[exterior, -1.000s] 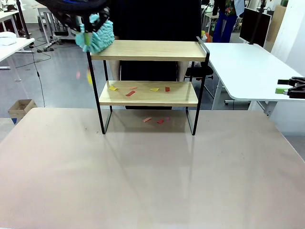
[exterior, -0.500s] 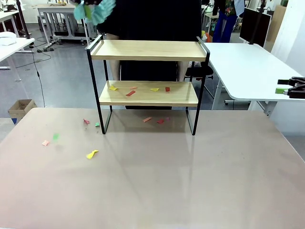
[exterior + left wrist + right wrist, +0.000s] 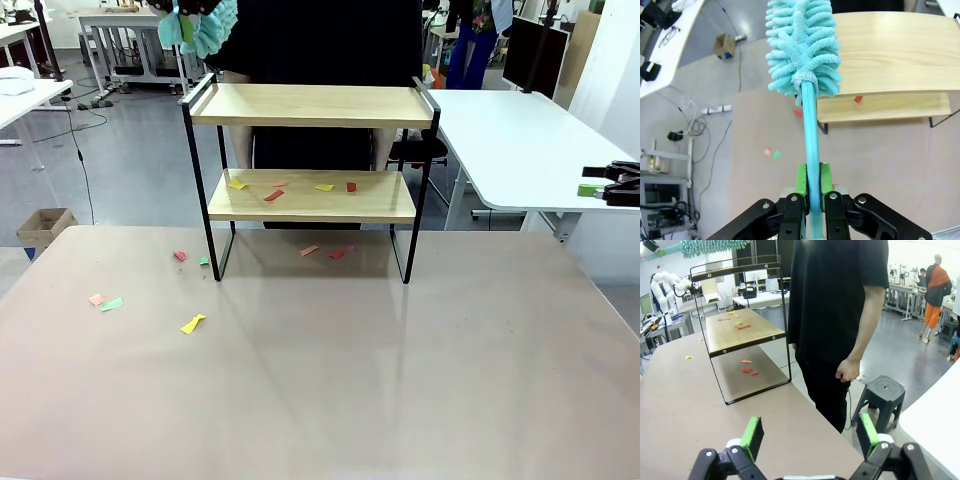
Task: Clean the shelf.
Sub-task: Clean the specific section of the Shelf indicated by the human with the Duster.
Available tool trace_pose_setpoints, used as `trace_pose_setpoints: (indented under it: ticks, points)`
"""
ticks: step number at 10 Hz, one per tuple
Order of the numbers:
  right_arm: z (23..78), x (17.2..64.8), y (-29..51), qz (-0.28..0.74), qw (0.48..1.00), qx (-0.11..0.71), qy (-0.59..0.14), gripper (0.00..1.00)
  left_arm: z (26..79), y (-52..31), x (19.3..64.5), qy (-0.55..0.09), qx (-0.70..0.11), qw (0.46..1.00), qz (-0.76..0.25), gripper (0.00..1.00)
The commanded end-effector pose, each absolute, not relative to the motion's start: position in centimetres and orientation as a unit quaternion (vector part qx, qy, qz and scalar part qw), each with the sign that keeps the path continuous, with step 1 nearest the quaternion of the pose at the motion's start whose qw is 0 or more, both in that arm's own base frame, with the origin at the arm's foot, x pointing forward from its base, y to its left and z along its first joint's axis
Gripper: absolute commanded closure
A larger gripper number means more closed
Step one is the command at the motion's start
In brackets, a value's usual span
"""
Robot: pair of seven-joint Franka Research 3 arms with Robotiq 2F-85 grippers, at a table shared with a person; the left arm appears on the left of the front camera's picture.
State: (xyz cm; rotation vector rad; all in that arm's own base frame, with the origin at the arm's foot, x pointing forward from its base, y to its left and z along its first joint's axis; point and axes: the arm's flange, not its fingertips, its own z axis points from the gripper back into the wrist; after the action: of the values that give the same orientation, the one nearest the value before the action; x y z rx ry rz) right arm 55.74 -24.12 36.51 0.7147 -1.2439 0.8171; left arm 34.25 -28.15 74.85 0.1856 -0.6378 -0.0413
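The shelf (image 3: 310,105) stands at the table's far side, a black frame with two wooden boards; its top board is bare. Several paper scraps (image 3: 273,195) lie on the lower board (image 3: 380,205). High above the shelf's left end hangs a teal duster (image 3: 200,25). In the left wrist view my left gripper (image 3: 809,181) is shut on the duster's handle, and the fluffy head (image 3: 802,45) hangs over the shelf's (image 3: 890,50) left end. My right gripper (image 3: 810,437) is open with nothing in it, right of the shelf (image 3: 740,330), and it shows at the front view's right edge (image 3: 596,181).
Loose scraps lie on the table left of the shelf: red (image 3: 180,256), pink (image 3: 96,299), green (image 3: 112,304), yellow (image 3: 193,323). More lie under the shelf (image 3: 322,252). A person in black (image 3: 840,315) stands behind the shelf, beside a stool (image 3: 882,390). A white desk (image 3: 520,150) stands at right.
The duster left the top board's left end and rose above it. Scraps dropped off that end and settled on the table at left. The right gripper stayed still.
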Motion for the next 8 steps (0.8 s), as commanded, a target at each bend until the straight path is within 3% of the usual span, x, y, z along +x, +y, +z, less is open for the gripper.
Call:
trace_pose_setpoints:
  ticks: [1,5,8]
  points:
    - [36.8,55.8,-23.9,0.365,0.677,0.318,-0.555,0.0,75.9,-27.4,34.0,-0.312,0.052,0.946,-0.068,0.87]
    - [36.8,55.8,-23.9,0.365,0.677,0.318,-0.555,0.0,77.1,-19.7,34.2,-0.288,-0.001,0.941,-0.18,0.87]
    - [36.8,55.8,-23.9,0.365,0.677,0.318,-0.555,0.0,77.6,-17.4,34.0,-0.265,-0.112,0.896,-0.338,0.87]
